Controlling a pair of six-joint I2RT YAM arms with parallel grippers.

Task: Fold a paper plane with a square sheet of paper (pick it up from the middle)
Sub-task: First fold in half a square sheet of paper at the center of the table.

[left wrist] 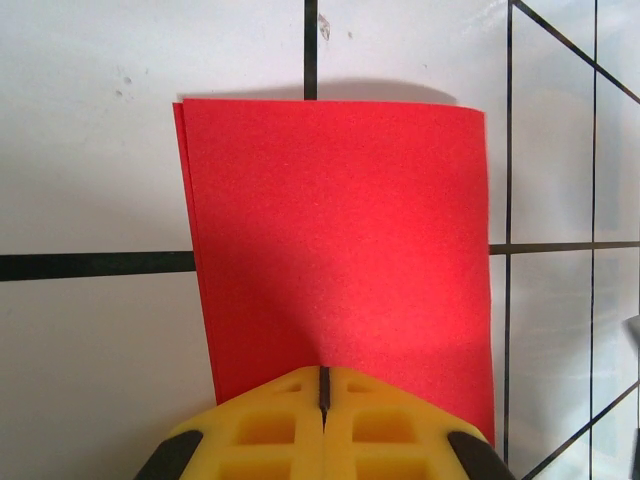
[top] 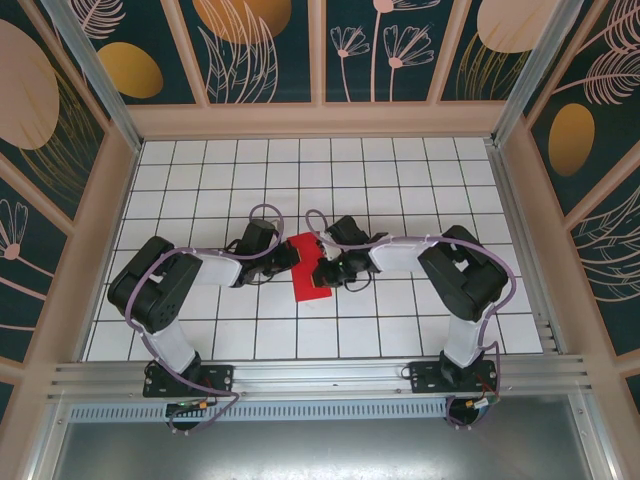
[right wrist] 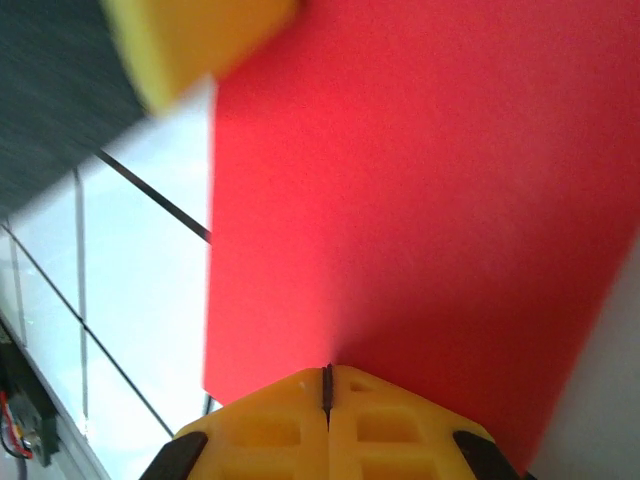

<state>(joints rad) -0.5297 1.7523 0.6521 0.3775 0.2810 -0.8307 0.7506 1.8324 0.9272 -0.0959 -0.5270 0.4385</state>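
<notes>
The square sheet of paper (top: 309, 270) is bright red and lies folded into a narrow upright rectangle at the middle of the white grid table. In the left wrist view the paper (left wrist: 340, 230) shows two layers along its left edge. My left gripper (top: 291, 257) is shut, its yellow tips (left wrist: 323, 375) pinching the sheet's edge. My right gripper (top: 326, 268) comes from the opposite side, also shut, its tips (right wrist: 327, 372) down on the paper (right wrist: 420, 200). The paper is pinched between each pair of jaws. The left gripper's yellow finger (right wrist: 190, 40) shows blurred at the top of the right wrist view.
The white table (top: 400, 170) with black grid lines is boxed in by patterned walls on three sides. An aluminium rail (top: 320, 378) carrying both arm bases runs along the near edge. Both arms reach inward, their forearms low over the table on either side of the paper.
</notes>
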